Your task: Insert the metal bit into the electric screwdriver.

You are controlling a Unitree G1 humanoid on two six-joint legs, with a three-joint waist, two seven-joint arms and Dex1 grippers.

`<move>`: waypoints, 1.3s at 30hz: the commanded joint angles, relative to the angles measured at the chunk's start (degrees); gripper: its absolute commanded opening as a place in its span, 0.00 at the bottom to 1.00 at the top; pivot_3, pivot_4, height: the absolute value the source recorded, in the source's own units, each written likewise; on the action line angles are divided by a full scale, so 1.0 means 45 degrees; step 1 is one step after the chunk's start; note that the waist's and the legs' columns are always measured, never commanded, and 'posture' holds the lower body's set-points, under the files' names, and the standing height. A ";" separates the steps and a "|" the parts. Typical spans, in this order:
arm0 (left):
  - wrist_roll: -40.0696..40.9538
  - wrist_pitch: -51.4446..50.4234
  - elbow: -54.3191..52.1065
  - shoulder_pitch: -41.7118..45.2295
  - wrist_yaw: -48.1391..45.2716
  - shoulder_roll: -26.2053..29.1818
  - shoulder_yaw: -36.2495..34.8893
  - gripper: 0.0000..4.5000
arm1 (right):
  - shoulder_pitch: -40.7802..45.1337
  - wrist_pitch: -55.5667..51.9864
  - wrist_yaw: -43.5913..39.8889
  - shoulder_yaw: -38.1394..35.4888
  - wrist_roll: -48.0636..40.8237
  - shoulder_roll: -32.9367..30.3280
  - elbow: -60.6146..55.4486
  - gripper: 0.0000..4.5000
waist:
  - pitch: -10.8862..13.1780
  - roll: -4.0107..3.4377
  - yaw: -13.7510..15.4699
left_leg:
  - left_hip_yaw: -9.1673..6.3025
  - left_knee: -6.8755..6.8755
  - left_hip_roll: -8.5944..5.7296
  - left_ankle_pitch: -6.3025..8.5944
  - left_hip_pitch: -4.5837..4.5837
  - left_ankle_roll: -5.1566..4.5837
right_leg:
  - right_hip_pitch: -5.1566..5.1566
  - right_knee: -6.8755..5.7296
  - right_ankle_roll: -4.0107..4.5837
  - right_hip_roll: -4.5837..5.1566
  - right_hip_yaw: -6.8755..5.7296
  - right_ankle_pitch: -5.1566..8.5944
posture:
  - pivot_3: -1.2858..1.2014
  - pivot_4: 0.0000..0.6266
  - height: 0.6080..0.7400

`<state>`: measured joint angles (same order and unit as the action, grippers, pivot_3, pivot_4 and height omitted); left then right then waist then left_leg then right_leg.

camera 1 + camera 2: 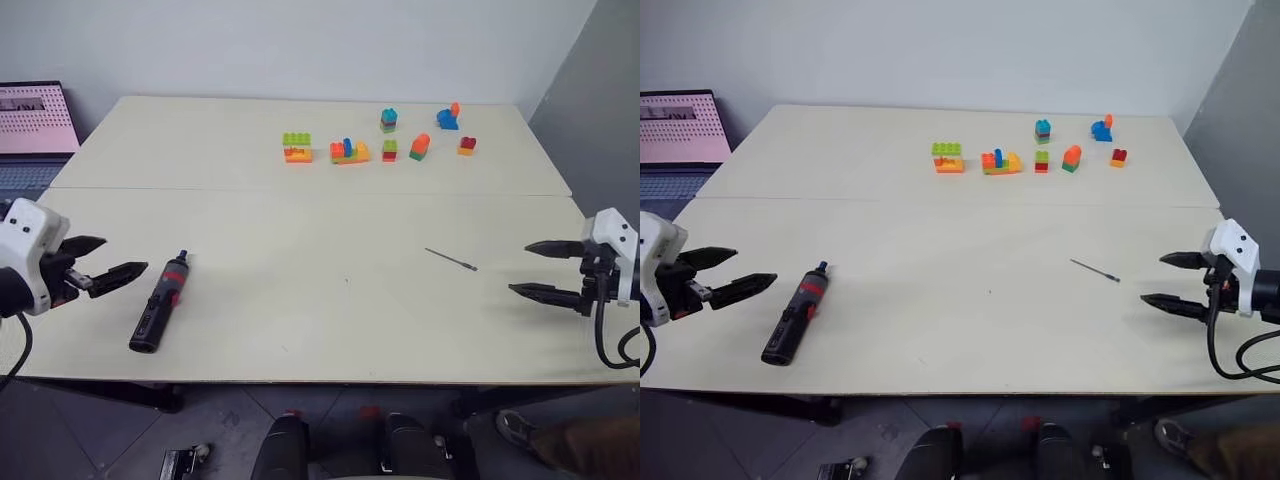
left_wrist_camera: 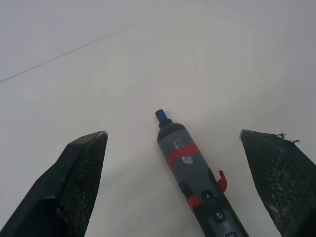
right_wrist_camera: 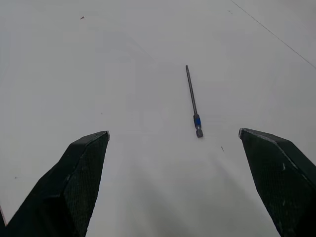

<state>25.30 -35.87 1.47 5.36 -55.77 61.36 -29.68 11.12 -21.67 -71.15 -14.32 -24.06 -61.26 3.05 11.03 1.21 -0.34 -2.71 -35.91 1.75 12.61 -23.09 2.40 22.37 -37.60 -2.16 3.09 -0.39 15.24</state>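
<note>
The screwdriver [image 1: 161,303] lies flat on the pale surface [image 1: 330,320] toward its near left side, its tip pointing away from the robot and slightly right, red band behind the tip. The left tool [image 1: 118,258] hangs just beside it on its left, fingers spread wide and holding nothing; in the left wrist view the screwdriver [image 2: 192,173] lies between the two fingers [image 2: 79,182] without touching either.

The bit [image 1: 451,260] lies flat well to the right, apart from the screwdriver, with bare surface between them. In the right wrist view the bit [image 3: 192,101] shows a small blue ring near its thicker end, which points toward the tool. The right tool [image 1: 527,268] hangs near the right edge of the surface, to the right of the bit and apart from it, its fingers also wide open and empty.

Toward the far side, well away from both tools, stands a loose row of toy bricks [image 1: 348,151]: a green-and-orange block [image 1: 297,147], a teal stack [image 1: 388,119], a blue piece [image 1: 448,117], and small red and orange ones. None lies between a tool and its nearest thing. A seam [image 1: 300,192] runs across the surface in front of the bricks. A laptop [image 1: 35,125] sits off the far left corner.
</note>
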 commanded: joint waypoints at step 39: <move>-0.0602 -0.7629 0.0094 0.4611 0.4728 -0.0372 0.3997 1.00 | 0.4276 0.0652 -0.1878 0.3319 -0.1246 0.3334 -0.2104 0.98 | 0.0021 0.0036 -0.0244 | -0.0028 -0.0006 -0.0007 -0.0001 0.0007 0.0001 | -0.0012 -0.0038 -0.0096 -0.0014 -0.0004 -0.0039 | 0.52 0.24 1.00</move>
<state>24.11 -68.60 1.47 23.92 -36.28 59.72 -12.97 28.91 -18.42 -78.63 0.58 -28.27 -46.50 -4.19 11.13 1.38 -1.44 -2.85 -35.94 1.71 12.60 -23.06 2.41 22.32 -37.78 -2.60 3.02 -0.41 15.06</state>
